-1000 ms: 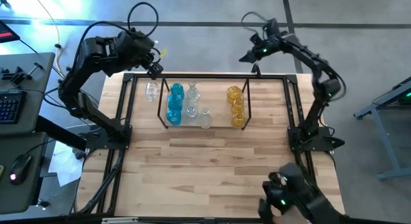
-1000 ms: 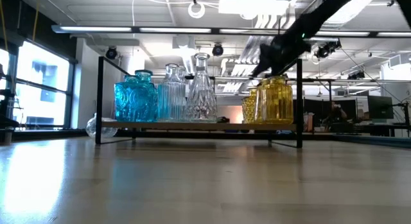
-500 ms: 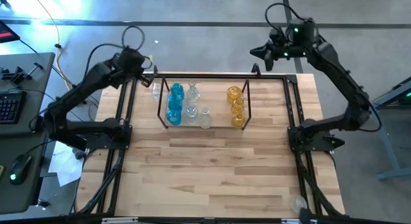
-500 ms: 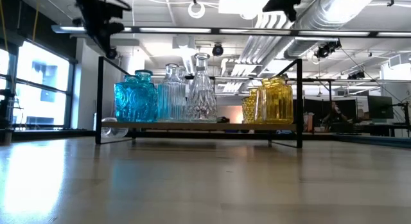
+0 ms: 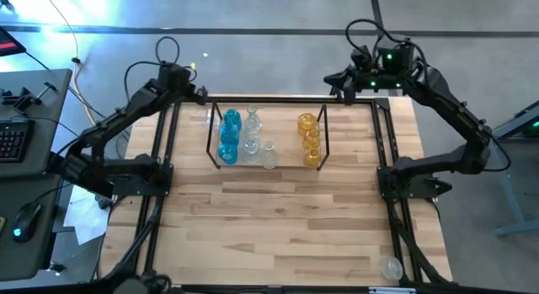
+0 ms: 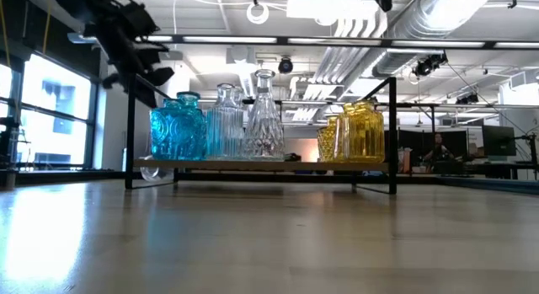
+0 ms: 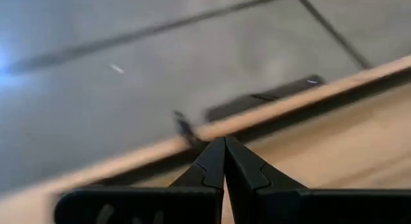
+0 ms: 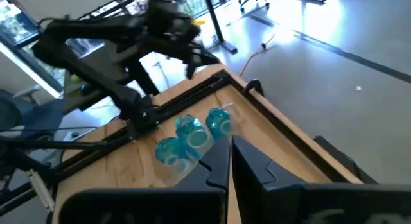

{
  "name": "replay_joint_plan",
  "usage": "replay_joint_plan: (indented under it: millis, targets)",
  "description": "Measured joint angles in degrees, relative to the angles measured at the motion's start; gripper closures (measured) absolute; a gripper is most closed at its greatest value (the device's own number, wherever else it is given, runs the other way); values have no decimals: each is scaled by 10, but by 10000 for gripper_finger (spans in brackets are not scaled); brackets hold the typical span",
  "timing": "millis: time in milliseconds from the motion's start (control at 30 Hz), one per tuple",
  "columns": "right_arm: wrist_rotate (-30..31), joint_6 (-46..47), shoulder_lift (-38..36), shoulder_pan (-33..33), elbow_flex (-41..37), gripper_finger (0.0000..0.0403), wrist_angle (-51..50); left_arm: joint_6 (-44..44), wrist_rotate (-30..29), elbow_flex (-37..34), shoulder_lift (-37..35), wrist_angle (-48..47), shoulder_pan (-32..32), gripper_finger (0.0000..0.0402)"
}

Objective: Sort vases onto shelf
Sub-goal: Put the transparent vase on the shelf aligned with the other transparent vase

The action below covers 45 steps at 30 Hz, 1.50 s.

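The shelf [image 5: 269,103] stands at the table's far middle. On it are blue vases [image 5: 229,134] at the left, clear vases [image 5: 253,147] in the middle and yellow vases [image 5: 310,138] at the right; the low view shows them upright on its wooden floor [image 6: 253,164]. One clear vase [image 6: 150,169] lies on the table by the shelf's left end. My left gripper [image 5: 200,93] hangs shut above the shelf's far left corner, empty [image 7: 223,144]. My right gripper [image 5: 331,81] is shut and empty beyond the far right corner [image 8: 230,147].
A black frame [image 5: 160,159] edges the table. The near half of the wooden top [image 5: 269,218] is bare. A small clear object [image 5: 392,266] sits by the near right corner. A desk with a keyboard [image 5: 10,141] stands left of the table.
My right gripper has risen from beside the yellow vases and drawn back past the far edge. My left arm has folded lower, its gripper coming down by the shelf's left end. The lying clear vase has rolled along the table toward the shelf.
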Motion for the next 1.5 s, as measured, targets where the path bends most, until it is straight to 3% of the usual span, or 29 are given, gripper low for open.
replay_joint_plan:
  millis: [267, 400, 567, 733, 900, 1067, 1200, 1500]
  targets:
    - [6, 2, 0, 18, 0, 403, -1, -177, 202, -1, 80, 104, 87, 401]
    - [3, -1, -1, 18, 0, 403, -9, -248, 276, -1, 111, 195, 108, 401]
    - [-4, -5, -1, 18, 0, 403, -4, -329, 350, 0, 160, 234, 114, 401]
    - [-6, 34, -2, 21, 0, 403, 4, -388, 367, -1, 203, 239, 114, 401]
    - [60, 84, -11, 62, 0, 403, 8, -390, 369, -1, 211, 221, 114, 401]
    - [136, 106, -15, 118, 0, 403, 32, -320, 348, -1, 233, 130, 115, 401]
    - [191, 126, -15, 162, 0, 403, 33, -217, 288, -1, 234, 54, 115, 401]
    - [256, 144, -15, 232, 0, 403, 30, -184, 238, -1, 232, 77, 112, 401]
